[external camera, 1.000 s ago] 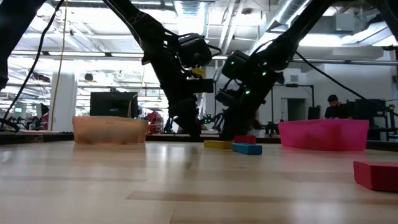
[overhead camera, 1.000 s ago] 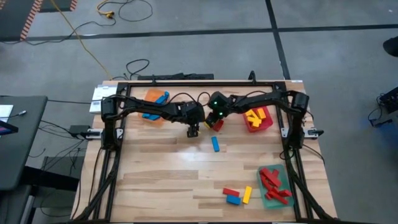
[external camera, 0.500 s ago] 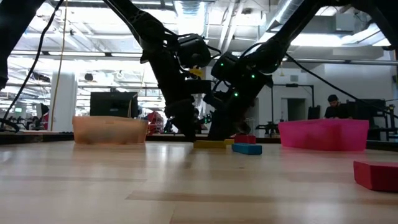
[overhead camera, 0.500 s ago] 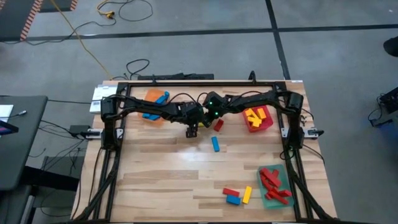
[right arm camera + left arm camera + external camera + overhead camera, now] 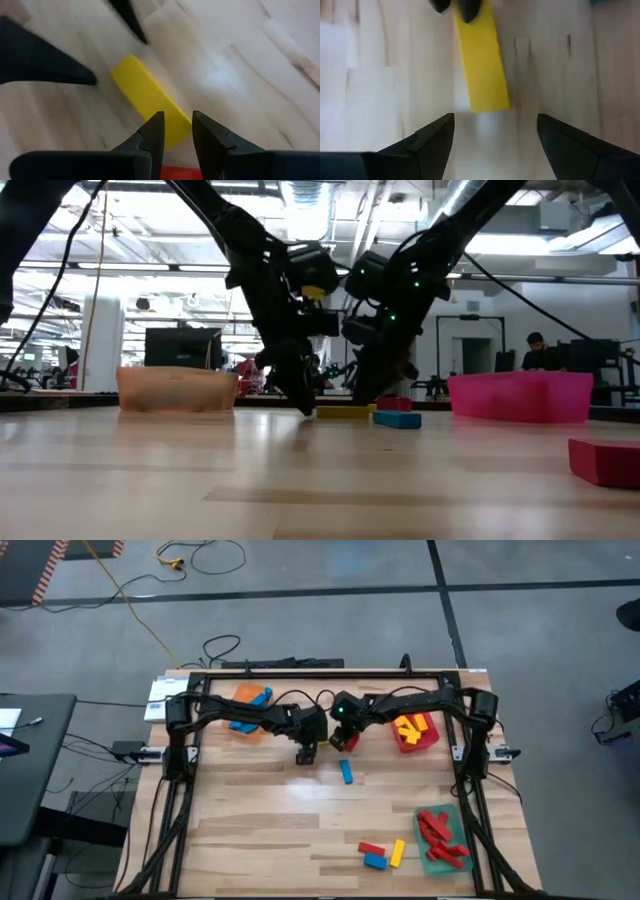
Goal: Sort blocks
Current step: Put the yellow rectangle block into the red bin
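Since a second ago our right gripper (image 5: 338, 740) has stayed close to our left gripper (image 5: 306, 752) at mid-table, and both have barely shifted

Nearest the front edge, three loose blocks (image 5: 381, 854) — red, blue, yellow — lie unsorted, just beside the green tray (image 5: 437, 863) that already holds a heap of red ones. Farther in, a blue block (image 5: 346, 772) lies alone. Then come the grippers: our left one stands wide open, its fingers (image 5: 435, 137) straddling the near end of a yellow block (image 5: 480, 70) flat on the wood without touching it; our right one is narrowed with nothing between its fingers (image 5: 152, 132), hanging just over the other end of that same block, a red block (image 5: 350, 741) beside it. At the back, the pink tray (image 5: 431, 736) holds yellows and the orange tray (image 5: 243, 696) blues. We judge the sorting well over halfway, with about six blocks left
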`<act>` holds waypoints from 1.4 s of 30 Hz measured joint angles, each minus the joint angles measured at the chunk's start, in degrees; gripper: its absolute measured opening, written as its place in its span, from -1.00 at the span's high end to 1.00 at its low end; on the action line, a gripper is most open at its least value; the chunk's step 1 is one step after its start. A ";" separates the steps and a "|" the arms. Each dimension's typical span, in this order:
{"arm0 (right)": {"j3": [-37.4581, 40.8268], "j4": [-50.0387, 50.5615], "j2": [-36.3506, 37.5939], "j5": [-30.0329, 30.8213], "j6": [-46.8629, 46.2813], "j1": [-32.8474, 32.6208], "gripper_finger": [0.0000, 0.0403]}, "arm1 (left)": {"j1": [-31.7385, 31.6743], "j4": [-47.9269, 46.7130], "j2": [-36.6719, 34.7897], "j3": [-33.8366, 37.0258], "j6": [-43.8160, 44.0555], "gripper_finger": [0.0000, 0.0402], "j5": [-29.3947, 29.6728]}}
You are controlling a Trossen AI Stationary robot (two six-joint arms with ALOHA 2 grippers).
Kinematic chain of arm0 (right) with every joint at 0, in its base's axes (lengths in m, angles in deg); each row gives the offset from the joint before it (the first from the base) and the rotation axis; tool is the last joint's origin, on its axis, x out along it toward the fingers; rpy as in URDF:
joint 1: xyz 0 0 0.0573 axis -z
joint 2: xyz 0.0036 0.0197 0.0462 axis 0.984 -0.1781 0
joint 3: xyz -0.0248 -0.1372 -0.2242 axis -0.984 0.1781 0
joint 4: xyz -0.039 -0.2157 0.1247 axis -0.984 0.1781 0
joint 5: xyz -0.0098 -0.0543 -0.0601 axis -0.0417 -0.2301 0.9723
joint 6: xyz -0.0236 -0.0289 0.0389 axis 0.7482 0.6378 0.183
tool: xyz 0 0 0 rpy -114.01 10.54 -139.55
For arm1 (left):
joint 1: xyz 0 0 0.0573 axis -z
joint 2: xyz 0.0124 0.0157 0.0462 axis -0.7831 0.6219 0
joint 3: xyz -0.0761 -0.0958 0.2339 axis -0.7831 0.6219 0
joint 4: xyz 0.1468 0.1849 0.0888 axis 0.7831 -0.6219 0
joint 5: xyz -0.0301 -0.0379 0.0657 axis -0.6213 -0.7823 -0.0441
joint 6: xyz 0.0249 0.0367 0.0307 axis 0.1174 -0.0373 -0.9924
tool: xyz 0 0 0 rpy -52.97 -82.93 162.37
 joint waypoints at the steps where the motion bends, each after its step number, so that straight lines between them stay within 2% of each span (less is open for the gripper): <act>1: 0.00 -0.05 0.00 -0.20 0.00 -0.28 0.41 | -0.30 0.41 0.14 -0.02 0.12 -0.39 -0.82; 7: -0.01 0.05 0.00 -0.13 0.01 -0.37 0.41 | -1.11 1.36 0.80 -0.02 0.79 -0.39 -6.51; 14: 0.00 0.34 0.02 0.10 0.46 -0.01 0.41 | -1.28 2.38 0.94 0.02 1.41 -0.39 -6.95; 25: -0.02 4.34 4.14 0.23 -1.50 -0.92 0.41 | -1.19 4.50 1.13 0.04 2.47 -0.39 -7.42; 34: -0.01 5.20 3.39 0.22 -3.81 -2.40 0.41 | -1.17 4.94 1.13 0.11 2.45 -0.38 -8.98; 37: -0.02 5.29 3.39 0.30 -4.15 -2.23 0.41 | -1.17 4.92 1.13 0.11 2.44 -0.29 -9.07; 42: -0.02 6.16 4.02 0.30 -4.53 -2.62 0.41 | -1.17 4.95 1.13 0.11 2.17 0.01 -9.07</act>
